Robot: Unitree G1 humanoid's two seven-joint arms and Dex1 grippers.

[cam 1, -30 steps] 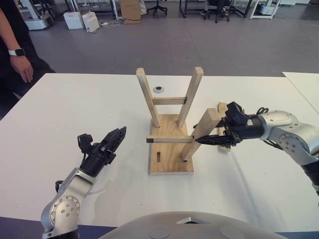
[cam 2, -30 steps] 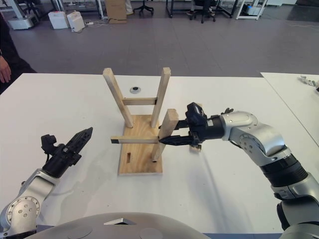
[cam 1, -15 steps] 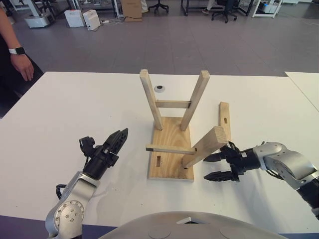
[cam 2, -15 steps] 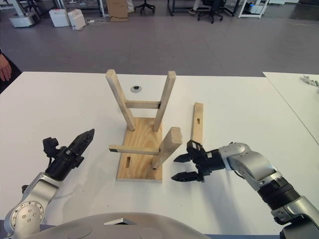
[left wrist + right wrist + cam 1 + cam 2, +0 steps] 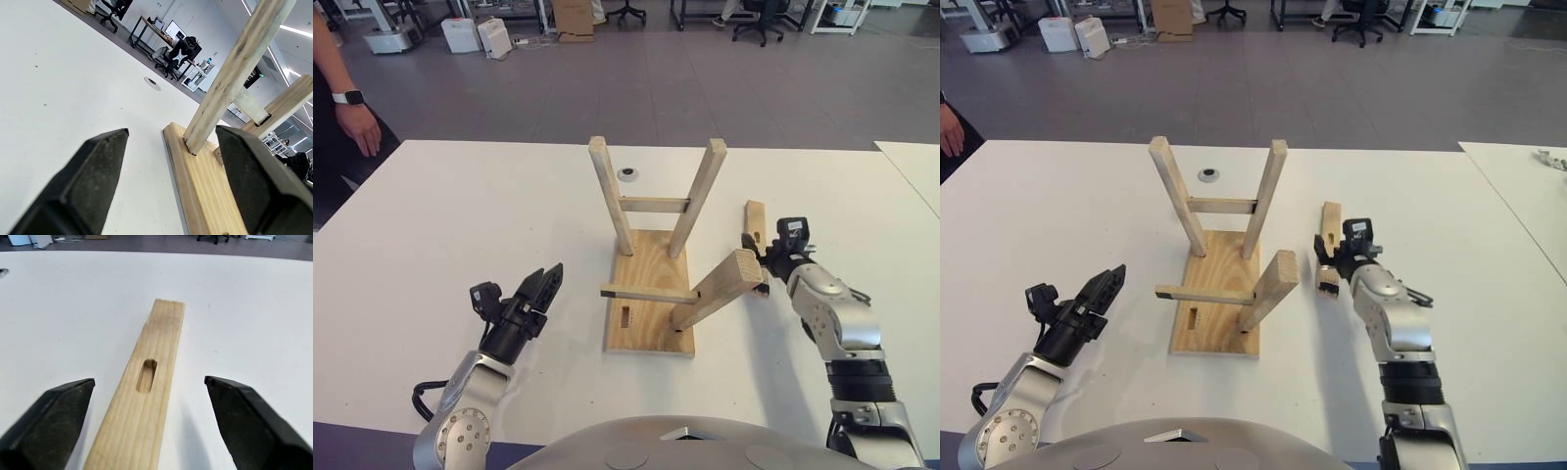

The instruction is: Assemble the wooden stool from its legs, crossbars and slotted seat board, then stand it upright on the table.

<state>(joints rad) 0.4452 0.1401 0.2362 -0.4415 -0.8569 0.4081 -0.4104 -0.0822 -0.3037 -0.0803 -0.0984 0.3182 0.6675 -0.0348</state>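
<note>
Gripper [image 5: 149,382] now astride loose leg [image 5: 164,340]

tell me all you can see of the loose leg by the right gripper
The loose leg is a pale wooden bar with one oblong slot in its upper face. It lies flat on the table, right of the seat board and apart from it. The right gripper straddles it, jaws open, not touching.

the seat board [image 5: 649,318] lies flat on the white table [image 5: 460,215]. two legs [image 5: 609,196] joined by a crossbar [image 5: 652,205] stand at its far end, and a third leg [image 5: 720,289] leans at the near right. the left gripper [image 5: 548,274] hovers left of the board, and the right gripper [image 5: 766,257] is at the loose leg [image 5: 754,217].
</note>
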